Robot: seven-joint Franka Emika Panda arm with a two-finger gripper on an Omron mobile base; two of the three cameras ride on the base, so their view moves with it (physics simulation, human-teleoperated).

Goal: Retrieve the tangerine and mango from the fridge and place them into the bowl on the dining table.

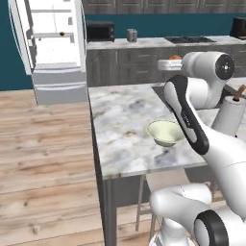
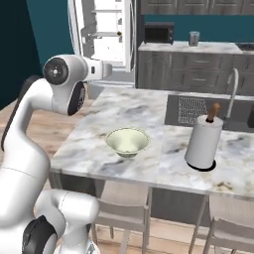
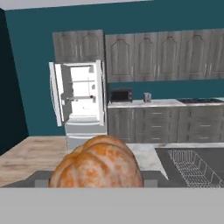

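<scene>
Tangerine (image 3: pixel 97 162) is seen very close in the hand view, filling the lower middle, ridged and orange, right where the fingers would rise; the fingers themselves show in grey on either side of it, so it appears to be gripped between them, though contact cannot be made out directly. In the left base view a bit of orange (image 1: pixel 175 57) is glimpsed at the hand end of the arm, above the far side of the desk (image 1: pixel 120 115). The fruit is nearly round, so no long axis can be told; its segment ridges are seen running upward to meet near its top. The bowl (image 2: pixel 127 141) is set upright on the marble desk, near the front edge, and nothing is seen in it. A paper towel roll (image 2: pixel 202 140) is stood to the right of the bowl, well apart from it, beside the sink (image 2: pixel 191 110). The fridge (image 1: pixel 53 48) is seen at the far wall with its doors swung open, and a small dark-orange item (image 1: pixel 61 33) is seen on a shelf inside.
</scene>
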